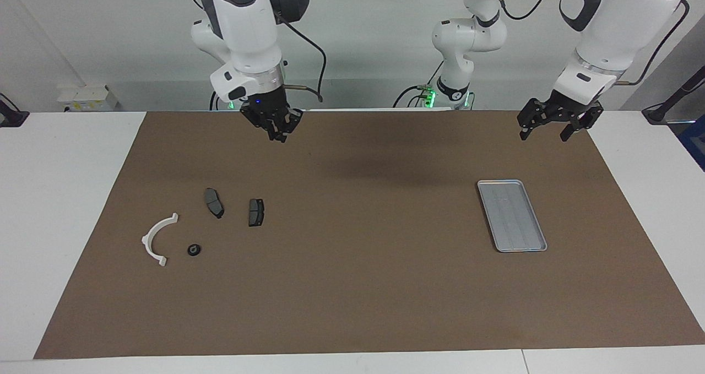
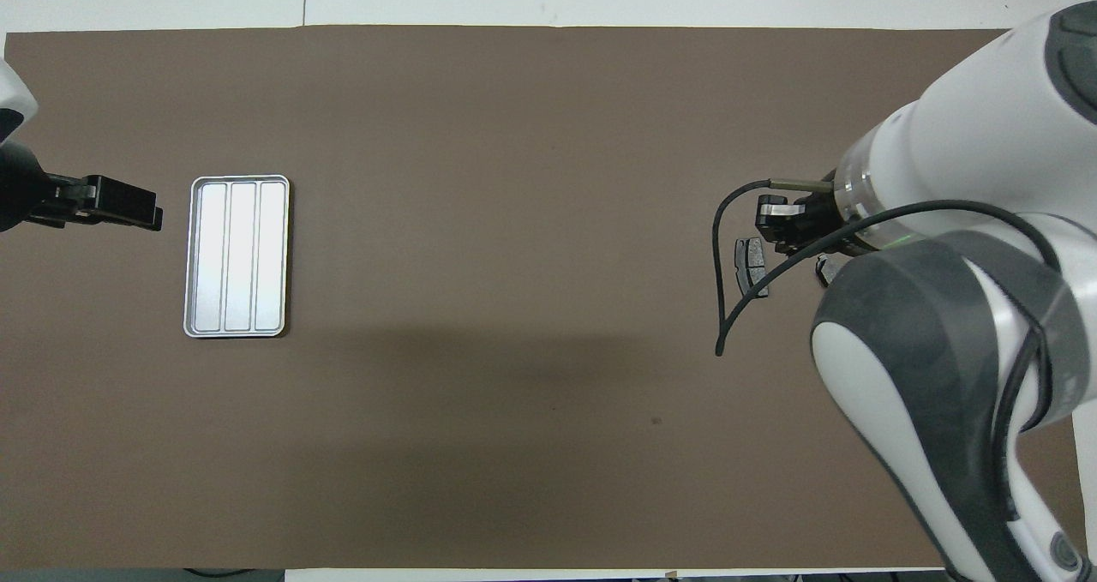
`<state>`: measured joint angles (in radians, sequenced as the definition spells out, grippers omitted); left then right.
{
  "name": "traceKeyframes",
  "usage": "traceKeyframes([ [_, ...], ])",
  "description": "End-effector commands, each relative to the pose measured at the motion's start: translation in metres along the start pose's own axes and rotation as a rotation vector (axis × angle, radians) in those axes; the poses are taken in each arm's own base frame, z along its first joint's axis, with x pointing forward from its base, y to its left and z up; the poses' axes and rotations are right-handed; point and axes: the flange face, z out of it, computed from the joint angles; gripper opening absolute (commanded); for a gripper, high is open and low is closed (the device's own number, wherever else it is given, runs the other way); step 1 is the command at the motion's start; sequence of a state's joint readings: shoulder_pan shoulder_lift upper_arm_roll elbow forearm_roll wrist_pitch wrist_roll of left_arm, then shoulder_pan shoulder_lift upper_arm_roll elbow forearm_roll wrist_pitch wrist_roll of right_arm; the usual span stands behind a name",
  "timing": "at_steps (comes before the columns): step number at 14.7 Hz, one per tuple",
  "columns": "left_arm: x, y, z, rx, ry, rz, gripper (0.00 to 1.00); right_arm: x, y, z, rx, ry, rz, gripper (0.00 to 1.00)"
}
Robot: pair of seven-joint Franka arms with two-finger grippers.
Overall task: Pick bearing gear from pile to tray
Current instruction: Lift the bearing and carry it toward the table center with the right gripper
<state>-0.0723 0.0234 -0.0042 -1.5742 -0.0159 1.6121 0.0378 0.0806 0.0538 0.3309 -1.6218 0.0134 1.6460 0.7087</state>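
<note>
Bench [image 1: 66, 209], white top, mostly covered by a brown mat [image 1: 363, 286]; mat edge nearest the robots visible in overhead view

Right arm [image 2: 960, 325] fills the corner of the overhead view and hides most of the pile; only one plate and a sliver of another show past it, with a black cable [image 2: 728, 291] looping across them

Left arm [image 1: 611, 38] raised at its own end of the bench; in overhead view only its dark tip enters the frame, the rest cut off

Tray [image 1: 512, 215]: silver-grey, ridged lengthwise, lying flat on the mat toward the left arm's end, nothing in it

Left pincer [image 1: 551, 133]: up in the air over the mat corner at that end, fingers spread wide, holding nothing

Right pincer [image 1: 280, 136]: up over the mat above the pile's end, fingertips slightly apart, nothing between them

Pile, toward the right arm's end, parts lying apart from one another:
- white arc [image 1: 156, 238], farthest from the robots along with the round piece, hidden in overhead view
- dark plate [image 1: 213, 202] and second dark plate [image 1: 256, 212], side by side, nearer to the robots than the arc
- bearing gear [image 1: 194, 249]: small black round piece on the mat just beside the arc, detail too fine to make out, hidden in overhead view
</note>
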Motion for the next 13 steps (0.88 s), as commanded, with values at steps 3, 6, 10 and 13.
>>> traceKeyframes([
  [3,-0.006,0.001,-0.001,-0.005,0.000,-0.006,1.00,-0.053,-0.048,0.001,0.023,-0.014,0.083,0.00],
  [6,-0.006,0.001,-0.001,-0.005,0.000,-0.006,1.00,-0.079,-0.072,0.011,0.039,-0.025,0.122,0.00],
  [10,-0.006,0.001,-0.001,-0.005,0.000,-0.006,1.00,-0.112,-0.096,0.048,0.046,-0.044,0.137,0.00],
  [13,-0.006,0.001,-0.001,-0.005,0.000,-0.006,1.00,-0.127,-0.113,0.091,0.045,-0.052,0.145,0.00],
])
